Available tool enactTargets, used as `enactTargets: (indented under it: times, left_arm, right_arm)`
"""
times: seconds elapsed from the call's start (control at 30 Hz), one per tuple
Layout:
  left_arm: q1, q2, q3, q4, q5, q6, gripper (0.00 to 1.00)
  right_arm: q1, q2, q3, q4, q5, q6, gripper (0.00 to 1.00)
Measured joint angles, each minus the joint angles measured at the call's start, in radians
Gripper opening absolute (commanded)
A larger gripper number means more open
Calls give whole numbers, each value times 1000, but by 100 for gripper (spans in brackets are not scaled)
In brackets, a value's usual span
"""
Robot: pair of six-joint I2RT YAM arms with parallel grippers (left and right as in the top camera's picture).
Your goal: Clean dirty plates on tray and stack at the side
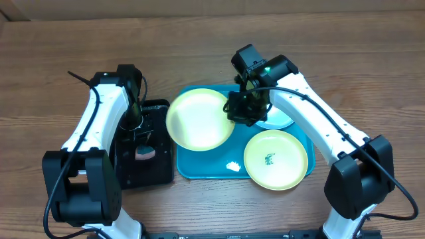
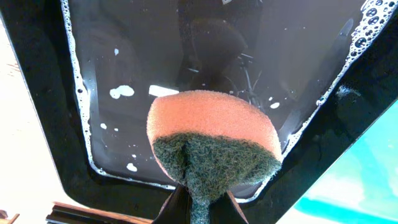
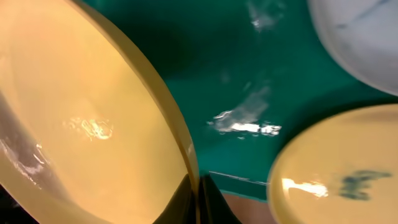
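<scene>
My right gripper is shut on the rim of a pale yellow-green plate, holding it tilted over the left part of the turquoise tray. A second yellow-green plate with a dark teal smear lies at the tray's front right. The light blue plate lies behind it, partly hidden by my arm. My left gripper is shut on an orange sponge with a green scouring side, held over the soapy water of the black tray.
Shiny wet patches lie on the turquoise tray's front. The black tray stands directly left of the turquoise tray, edges touching. Wooden table surrounds both.
</scene>
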Motion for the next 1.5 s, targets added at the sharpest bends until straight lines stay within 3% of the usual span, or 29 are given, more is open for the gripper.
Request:
enactTargets:
  times: [0.17,0.53,0.87,1.2,1.5]
  left_arm:
    - [0,0,0,0,0,1,4]
    - [0,0,0,0,3,1,4]
    - [0,0,0,0,4,1,4]
    - [0,0,0,1,4,4,4]
    - [0,0,0,7,7,4,4]
  right_arm:
    - [-16,0,0,85,-111,34,4]
    - [-101,0,0,346,-161,134,4]
    - [-105,0,0,276,161,149,4]
    - [-104,-10,0,141,491,14,4]
    - [-29,-210,0,43,710,-90,4]
